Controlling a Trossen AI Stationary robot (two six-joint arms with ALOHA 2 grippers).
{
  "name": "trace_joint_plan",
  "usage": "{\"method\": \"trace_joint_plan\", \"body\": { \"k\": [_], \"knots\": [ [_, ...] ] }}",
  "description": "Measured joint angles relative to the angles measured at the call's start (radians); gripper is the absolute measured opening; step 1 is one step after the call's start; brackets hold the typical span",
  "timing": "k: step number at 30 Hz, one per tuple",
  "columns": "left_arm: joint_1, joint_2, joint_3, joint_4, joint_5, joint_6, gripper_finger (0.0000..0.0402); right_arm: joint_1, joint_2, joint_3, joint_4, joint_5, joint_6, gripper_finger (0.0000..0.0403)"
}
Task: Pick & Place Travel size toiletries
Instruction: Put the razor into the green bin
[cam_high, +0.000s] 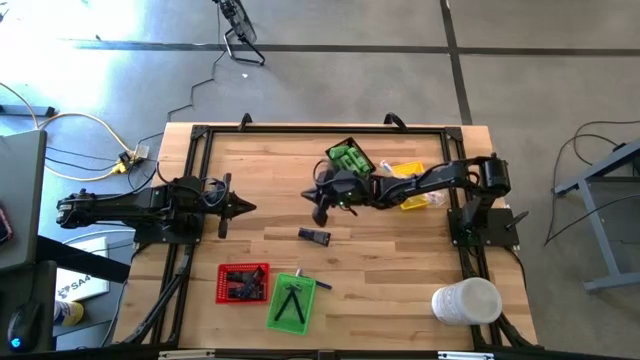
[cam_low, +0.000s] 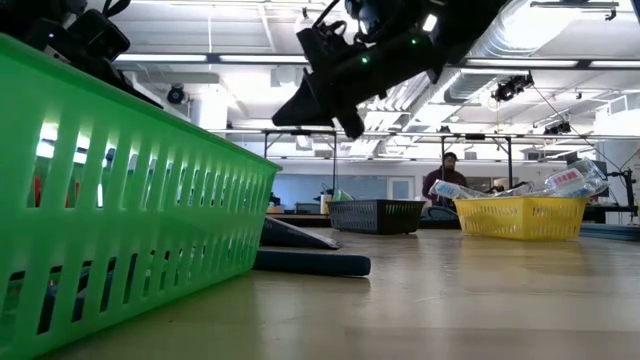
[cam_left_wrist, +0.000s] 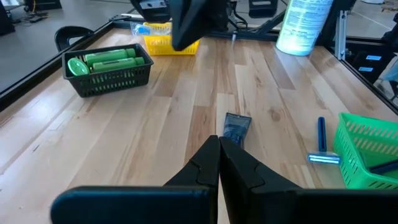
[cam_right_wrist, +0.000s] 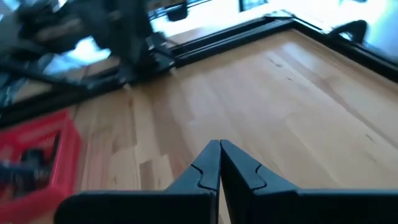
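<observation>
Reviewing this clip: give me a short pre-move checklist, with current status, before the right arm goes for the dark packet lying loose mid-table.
1. Right gripper empty: ok, fingers shut on nothing.
2. Right gripper open for a pick: not ok.
3. Dark packet free on the table: ok, nothing touching it.
4. Left gripper clear of the packet: ok, shut, waiting at the left side.
5. Black tray has room: cannot tell.

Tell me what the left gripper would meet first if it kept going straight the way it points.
Probably the dark flat packet, lying on the table just past the shut left gripper. Depth is hard to judge, so it might pass above it.
</observation>
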Motion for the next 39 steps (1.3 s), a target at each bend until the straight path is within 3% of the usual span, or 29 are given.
{"method": "trace_joint_plan", "body": {
  "k": [5, 13, 22, 31, 39],
  "knots": [
    [0.000, 0.000, 0.000, 0.000, 0.000, 0.000, 0.0003, 0.010, 0.000, 0.000, 0.001, -0.048, -0.135, 0.0003],
    [0.000, 0.000, 0.000, 0.001, 0.000, -0.001, 0.0003, 0.010, 0.000, 0.000, -0.086, -0.171, -0.135, 0.0003],
    [0.000, 0.000, 0.000, 0.008, 0.000, -0.001, 0.0003, 0.002, 0.000, 0.000, -0.087, -0.188, -0.210, 0.0003],
    [0.000, 0.000, 0.000, 0.008, -0.001, 0.000, 0.0003, -0.026, -0.003, 0.000, -0.092, -0.328, -0.177, 0.0002],
    [0.000, 0.000, 0.000, 0.008, -0.004, 0.032, 0.0003, 0.079, -0.005, 0.000, -0.134, -0.194, -0.111, 0.0002]
  ]
}}
